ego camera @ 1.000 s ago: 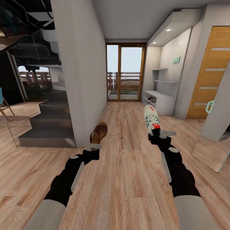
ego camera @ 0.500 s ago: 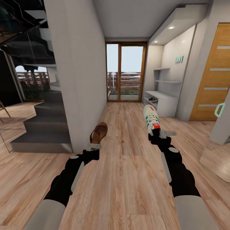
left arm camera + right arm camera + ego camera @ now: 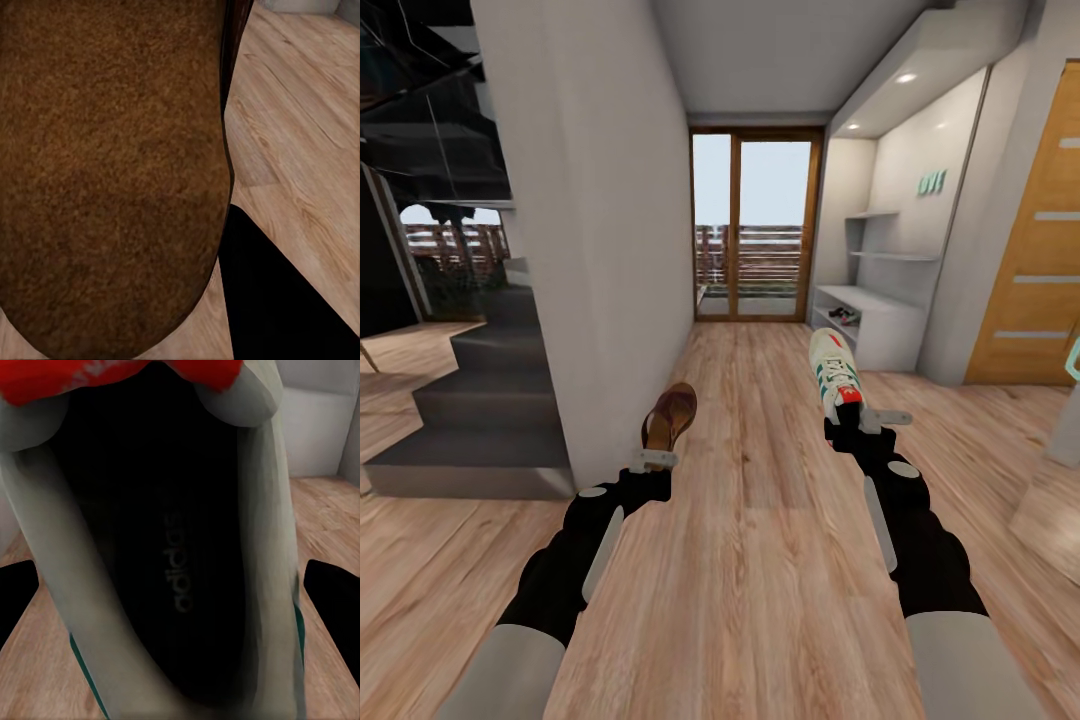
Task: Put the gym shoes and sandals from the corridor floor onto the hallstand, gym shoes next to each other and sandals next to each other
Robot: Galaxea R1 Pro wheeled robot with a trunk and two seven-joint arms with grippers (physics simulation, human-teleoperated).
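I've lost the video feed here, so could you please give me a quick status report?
Left hand shut on sandal. Right hand shut on gym shoe. Hallstand ahead right, a shoe on its shelf. Corridor floor between looks open.

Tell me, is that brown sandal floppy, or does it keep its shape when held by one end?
Probably fairly stiff: the sandal stands up from the left gripper without drooping. Likely light, since a grip at one end carries it. It might twist or slip, as most of it sticks out unsupported.
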